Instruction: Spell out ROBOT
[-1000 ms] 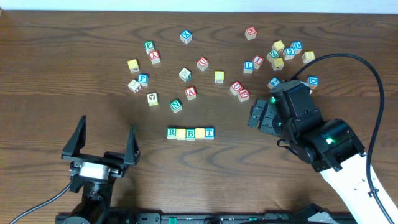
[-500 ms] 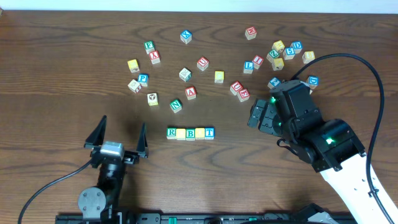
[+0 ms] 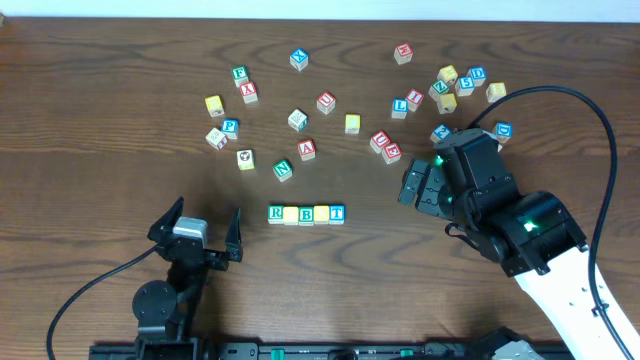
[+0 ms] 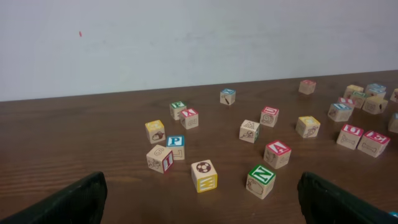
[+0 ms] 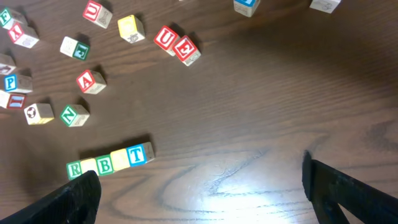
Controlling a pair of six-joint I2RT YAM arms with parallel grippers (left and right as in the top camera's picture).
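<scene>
The left claw (image 3: 205, 215) sits at 9 o'clock from the block row (image 3: 306, 213), wide open, holding nothing. Its five blocks touch in a line, so they read as one word. At 3 o'clock, the right claw (image 5: 199, 180) is wide open and empty too. The job looks done.

Dark wooden table (image 4: 74, 155) against plain white wall (image 4: 186, 37).

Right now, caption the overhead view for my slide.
Overhead: block row showing R, B and T, left pincer open just left of it, loose letter blocks scattered beyond.
</scene>
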